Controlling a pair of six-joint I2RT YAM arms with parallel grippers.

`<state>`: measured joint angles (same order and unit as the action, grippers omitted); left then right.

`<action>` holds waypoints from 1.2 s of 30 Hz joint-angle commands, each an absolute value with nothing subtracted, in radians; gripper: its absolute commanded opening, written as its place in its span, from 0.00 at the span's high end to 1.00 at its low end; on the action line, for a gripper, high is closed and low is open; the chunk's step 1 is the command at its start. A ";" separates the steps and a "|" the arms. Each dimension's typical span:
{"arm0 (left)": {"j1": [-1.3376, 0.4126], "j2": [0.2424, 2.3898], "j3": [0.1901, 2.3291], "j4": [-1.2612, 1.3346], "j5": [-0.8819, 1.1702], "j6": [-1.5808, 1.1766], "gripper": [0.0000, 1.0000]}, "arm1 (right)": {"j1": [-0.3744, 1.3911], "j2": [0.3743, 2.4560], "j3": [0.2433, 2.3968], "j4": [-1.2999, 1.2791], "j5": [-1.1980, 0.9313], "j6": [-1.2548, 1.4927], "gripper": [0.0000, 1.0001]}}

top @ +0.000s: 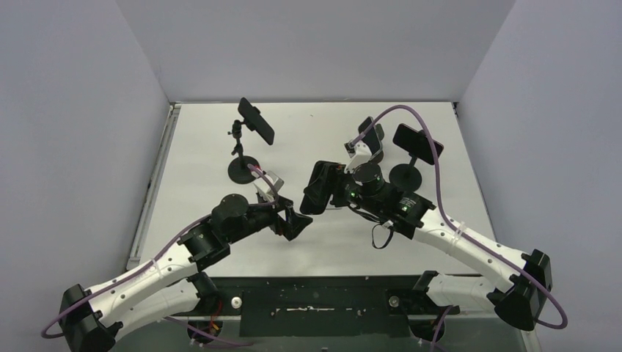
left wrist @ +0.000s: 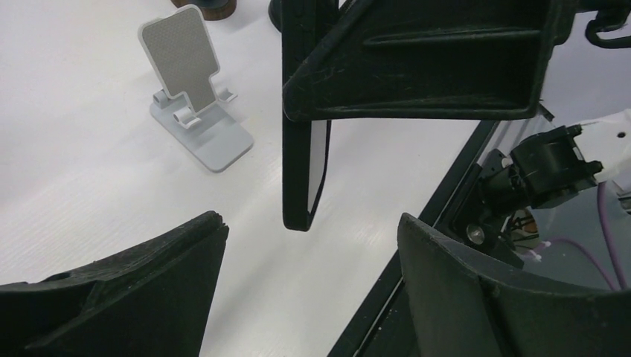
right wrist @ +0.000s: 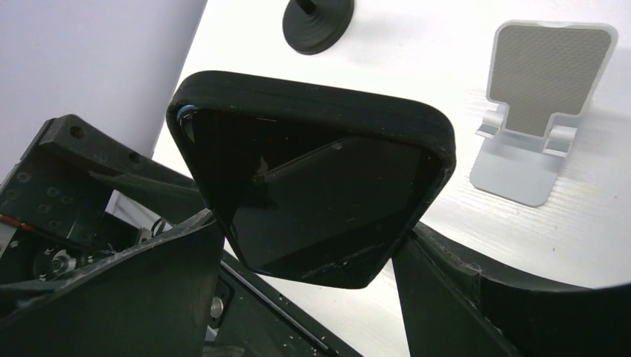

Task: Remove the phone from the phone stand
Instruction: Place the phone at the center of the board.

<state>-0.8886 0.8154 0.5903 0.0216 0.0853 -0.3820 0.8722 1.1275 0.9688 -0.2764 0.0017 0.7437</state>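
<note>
The phone [right wrist: 312, 186], in a black case with a dark screen, is gripped by its two long edges in my right gripper [right wrist: 309, 238] and held above the table, off the stand. In the top view the phone [top: 317, 187] sits at the tip of the right gripper [top: 328, 191]. The empty grey phone stand [right wrist: 539, 104] stands on the table behind it; it also shows in the left wrist view [left wrist: 192, 89] and the top view [top: 271, 180]. My left gripper [left wrist: 312, 253] is open and empty, just below and in front of the phone's lower edge [left wrist: 301, 171].
A second phone [top: 255, 121] sits on a black round-base stand [top: 242, 169] at the back left. Two more phones [top: 416, 143] [top: 370, 136] on stands are at the back right. The table's dark front edge [left wrist: 439, 216] lies near the arm bases.
</note>
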 commanded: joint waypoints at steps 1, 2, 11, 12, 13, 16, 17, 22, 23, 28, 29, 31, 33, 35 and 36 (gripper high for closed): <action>-0.893 0.831 0.646 0.031 0.063 -0.308 0.18 | 0.883 1.126 1.015 -0.167 -0.063 0.762 0.32; -0.892 0.835 0.647 0.036 0.072 -0.298 0.20 | 0.883 1.128 1.017 -0.166 -0.075 0.760 0.32; -0.891 0.860 0.648 0.074 0.096 -0.265 0.33 | 0.886 1.126 1.008 -0.153 -0.110 0.768 0.32; -0.891 0.862 0.649 0.082 0.095 -0.267 0.35 | 0.885 1.124 1.002 -0.144 -0.111 0.775 0.32; -0.891 0.865 0.648 0.088 0.090 -0.269 0.36 | 0.885 1.122 0.999 -0.135 -0.112 0.784 0.32; -0.891 0.873 0.649 0.112 0.085 -0.276 0.40 | 0.885 1.116 0.994 -0.111 -0.112 0.804 0.32; -0.891 0.877 0.651 0.118 0.083 -0.277 0.42 | 0.886 1.118 0.997 -0.109 -0.112 0.807 0.32; -0.891 0.903 0.670 0.121 0.071 -0.274 0.54 | 0.886 1.127 1.018 -0.120 -0.114 0.805 0.32; -0.891 0.903 0.671 0.121 0.068 -0.273 0.55 | 0.886 1.127 1.017 -0.121 -0.112 0.805 0.32; -0.891 0.891 0.653 0.136 0.045 -0.279 0.62 | 0.887 1.127 1.009 -0.118 -0.110 0.813 0.32; -0.891 0.887 0.650 0.136 0.045 -0.281 0.65 | 0.888 1.127 1.006 -0.116 -0.110 0.815 0.32; -0.891 0.881 0.647 0.137 0.046 -0.282 0.76 | 0.889 1.126 0.999 -0.107 -0.110 0.820 0.32; -0.891 0.875 0.641 0.143 0.049 -0.283 0.78 | 0.893 1.127 0.997 -0.102 -0.110 0.824 0.32; -0.891 0.873 0.639 0.146 0.049 -0.287 0.78 | 0.896 1.130 1.000 -0.103 -0.112 0.822 0.32; -0.891 0.875 0.640 0.147 0.051 -0.288 0.81 | 0.899 1.130 1.001 -0.104 -0.112 0.821 0.32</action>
<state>-0.8898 0.8940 0.6186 0.0753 0.0601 -0.2859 0.8814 1.1427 0.9691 -0.2150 -0.1017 0.8021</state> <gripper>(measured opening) 0.219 0.754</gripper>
